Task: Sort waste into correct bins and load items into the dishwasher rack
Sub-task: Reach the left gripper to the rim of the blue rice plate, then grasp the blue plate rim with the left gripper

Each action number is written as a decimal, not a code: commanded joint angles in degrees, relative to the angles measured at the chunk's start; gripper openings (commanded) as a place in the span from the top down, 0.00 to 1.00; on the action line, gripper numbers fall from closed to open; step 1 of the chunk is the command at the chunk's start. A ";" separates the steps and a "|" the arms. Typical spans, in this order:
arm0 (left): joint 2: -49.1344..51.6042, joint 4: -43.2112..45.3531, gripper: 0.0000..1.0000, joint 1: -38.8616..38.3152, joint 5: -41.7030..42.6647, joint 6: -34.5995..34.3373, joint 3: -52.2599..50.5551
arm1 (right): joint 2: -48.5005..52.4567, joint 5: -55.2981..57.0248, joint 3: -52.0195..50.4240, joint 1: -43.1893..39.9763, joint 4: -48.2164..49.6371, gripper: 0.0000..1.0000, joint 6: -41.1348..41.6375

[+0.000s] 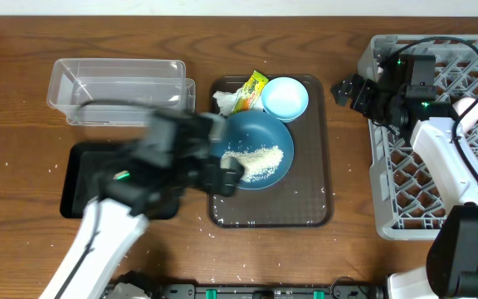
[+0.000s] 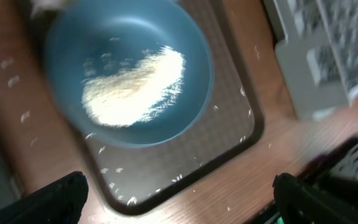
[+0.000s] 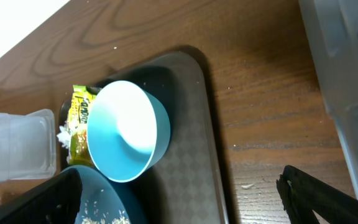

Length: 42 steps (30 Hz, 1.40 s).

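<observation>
The dark-blue dish [image 1: 256, 137] sits on the brown tray and holds a heap of rice [image 1: 256, 161]; both also show in the left wrist view, the dish [image 2: 185, 56] and the rice [image 2: 132, 87]. My left gripper [image 1: 225, 176] is open and empty at the dish's near-left rim, blurred [image 2: 182, 208]. The light-blue bowl [image 1: 285, 98] stands behind the dish [image 3: 129, 134], with the tissue [image 1: 225, 102] and the yellow-green wrapper [image 1: 252, 88] to its left [image 3: 78, 118]. My right gripper [image 1: 344, 90] is open and empty between the tray and the grey rack [image 1: 405, 208]. Chopsticks are out of view.
The clear tub [image 1: 114, 87] stands at the back left, the black tray [image 1: 77, 178] in front of it. The brown tray [image 1: 305, 183] has loose grains on it and around it. Two pale cup-like things [image 1: 471, 108] lie in the rack behind my right arm.
</observation>
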 commanded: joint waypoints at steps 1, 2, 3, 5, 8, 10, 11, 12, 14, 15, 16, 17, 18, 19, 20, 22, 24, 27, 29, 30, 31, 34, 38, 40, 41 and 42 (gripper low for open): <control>5.38 1.97 0.02 -10.03 -16.92 2.29 2.75 | -0.52 -0.20 0.39 0.00 -0.09 0.01 0.37; 6.75 3.30 0.02 -12.28 -21.38 2.29 2.73 | -0.52 -0.20 0.39 0.00 -0.09 0.01 0.37; 8.41 4.74 0.02 -14.56 -26.01 2.29 2.73 | -0.52 -0.22 0.39 0.00 -0.09 0.01 0.37; 11.23 7.65 0.02 -17.73 -29.83 2.29 2.73 | -0.52 -0.20 0.39 0.00 -0.09 0.01 0.37; 15.43 12.41 0.02 -20.63 -28.89 2.21 2.73 | -0.52 -0.22 0.39 0.00 -0.09 0.01 0.37; 18.34 15.13 0.02 -21.66 -28.70 1.03 2.73 | -0.52 -0.22 0.39 0.00 -0.09 0.01 0.37; 19.74 16.37 0.02 -21.97 -28.70 0.42 2.73 | -0.52 -0.20 0.39 0.00 -0.09 0.01 0.37; 21.18 17.53 0.02 -22.23 -28.70 0.28 2.73 | -0.52 -0.22 0.39 0.00 -0.09 0.01 0.37; 24.48 20.02 0.02 -22.56 -28.70 0.31 2.73 | -0.52 -0.22 0.39 0.00 -0.09 0.01 0.37; 25.53 20.79 0.02 -22.60 -28.70 0.28 2.73 | -0.52 -0.22 0.39 0.00 -0.09 0.01 0.37; 26.95 22.01 0.02 -22.60 -28.68 0.28 2.73 | -0.52 -0.22 0.39 0.00 -0.09 0.01 0.37; 28.09 23.06 0.02 -22.60 -28.70 0.28 2.73 | -0.52 -0.22 0.39 0.00 -0.09 0.01 0.37; 29.35 24.24 0.02 -22.64 -28.70 0.26 2.73 | -0.52 -0.22 0.39 0.00 -0.09 0.01 0.37; 30.34 25.11 0.02 -22.64 -28.70 0.04 2.73 | -0.52 -0.22 0.39 0.00 -0.09 0.01 0.37; 31.39 25.97 0.02 -22.67 -28.70 -0.59 2.73 | -0.52 -0.22 0.39 0.00 -0.09 0.01 0.37; 32.96 26.91 0.08 -22.64 -28.72 -2.40 2.73 | -0.52 -0.22 0.39 0.00 -0.09 0.01 0.37; 34.21 27.87 0.14 -22.67 -28.72 -4.13 2.73 | -0.52 -0.22 0.39 0.00 -0.09 0.01 0.37; 35.78 28.92 0.14 -22.82 -28.22 -4.96 2.73 | -0.52 -0.22 0.39 0.00 -0.09 0.01 0.37; 36.74 29.35 0.15 -23.12 -27.63 -4.94 2.73 | -0.52 -0.22 0.39 0.00 -0.09 0.01 0.37; 37.29 29.44 0.16 -23.34 -27.61 -4.94 2.71 | -0.52 -0.20 0.39 0.00 -0.09 0.00 0.37; 37.83 29.53 0.20 -23.54 -27.63 -4.92 2.71 | -0.52 -0.22 0.39 0.00 -0.09 0.01 0.37; 39.32 29.55 0.22 -24.28 -27.63 -4.94 2.69 | -0.52 -0.20 0.39 0.00 -0.09 0.01 0.37; 39.69 29.75 0.28 -25.35 -27.67 -4.92 2.69 | -0.52 -0.22 0.39 0.00 -0.09 0.01 0.37; 39.69 30.25 0.29 -25.51 -27.67 -4.94 2.69 | -0.52 -0.20 0.39 0.00 -0.09 0.01 0.37; 39.69 30.47 0.29 -25.51 -27.67 -4.94 2.69 | -0.52 -0.22 0.39 0.00 -0.09 0.01 0.37; 39.69 30.62 0.29 -25.51 -27.69 -4.92 2.69 | -0.52 -0.22 0.39 0.00 -0.09 0.01 0.37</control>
